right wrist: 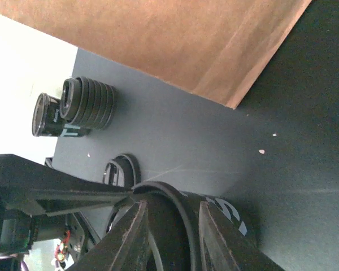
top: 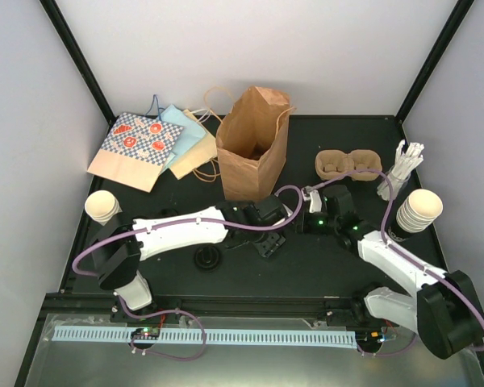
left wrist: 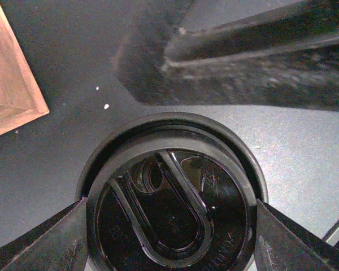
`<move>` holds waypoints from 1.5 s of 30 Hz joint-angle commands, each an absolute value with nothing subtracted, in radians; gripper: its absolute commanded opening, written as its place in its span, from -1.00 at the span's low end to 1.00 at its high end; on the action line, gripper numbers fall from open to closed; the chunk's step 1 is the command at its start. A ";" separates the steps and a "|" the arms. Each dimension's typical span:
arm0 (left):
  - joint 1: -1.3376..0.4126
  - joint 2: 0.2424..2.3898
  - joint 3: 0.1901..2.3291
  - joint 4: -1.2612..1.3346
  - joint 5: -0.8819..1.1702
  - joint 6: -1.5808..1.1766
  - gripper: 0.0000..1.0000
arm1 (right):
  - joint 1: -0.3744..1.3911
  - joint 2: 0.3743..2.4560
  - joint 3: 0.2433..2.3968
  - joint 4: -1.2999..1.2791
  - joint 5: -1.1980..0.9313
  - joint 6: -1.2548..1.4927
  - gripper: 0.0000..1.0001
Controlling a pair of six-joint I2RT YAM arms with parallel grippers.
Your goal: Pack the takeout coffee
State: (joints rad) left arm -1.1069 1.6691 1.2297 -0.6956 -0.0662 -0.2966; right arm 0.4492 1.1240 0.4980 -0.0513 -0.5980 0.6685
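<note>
Your left claw (left wrist: 169, 226) has its two fingers pressed against opposite edges of a round black plastic lid (left wrist: 172, 197), pinching it; in the left wrist view the lid fills the gap between them, its raised oval and sip hole facing the camera. Your right claw (right wrist: 172, 237) sits right against that same lid, one finger either side of its rim, and the frames don't settle whether it's clamped or only straddling it, so I cannot tell. From above, both claws meet over the dark worktop (top: 306, 258) just in front of the upright brown paper bag (top: 254, 145), whose mouth is open.

A second black lid (top: 207, 259) lies flat on the worktop near the left arm's forearm. The right wrist view shows a stack of black lids (right wrist: 87, 103) standing upright farther off.

The tan pulp cup carrier (top: 348, 164) rests to the right of the bag, both hollows empty. A stack of cream paper cups (top: 417, 211) stands by the right edge, and another cream cup stack (top: 103, 206) stands at the left edge. White stirrers or straws (top: 399, 171) stand just right of the carrier. Flat patterned bags (top: 149, 145) lie at the back left.
</note>
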 commanded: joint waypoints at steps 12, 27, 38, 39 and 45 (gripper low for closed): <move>-1.127 1.737 1.389 -0.994 0.004 -0.397 0.59 | 0.452 0.968 0.558 -0.425 -0.538 0.488 -0.34; -1.133 1.723 1.446 -1.017 -0.028 -0.404 0.59 | 0.455 1.007 0.500 -0.359 -0.798 0.471 -0.11; -1.140 1.674 1.330 -0.883 -0.079 -0.433 0.49 | 0.494 1.048 0.420 -0.271 -0.839 0.513 -0.13; -1.141 1.672 1.321 -0.876 -0.082 -0.437 0.49 | 0.499 1.053 0.416 -0.272 -0.830 0.514 -0.16; -1.155 1.662 1.268 -0.824 -0.071 -0.457 0.44 | 0.508 1.079 0.384 -0.267 -0.796 0.524 -0.34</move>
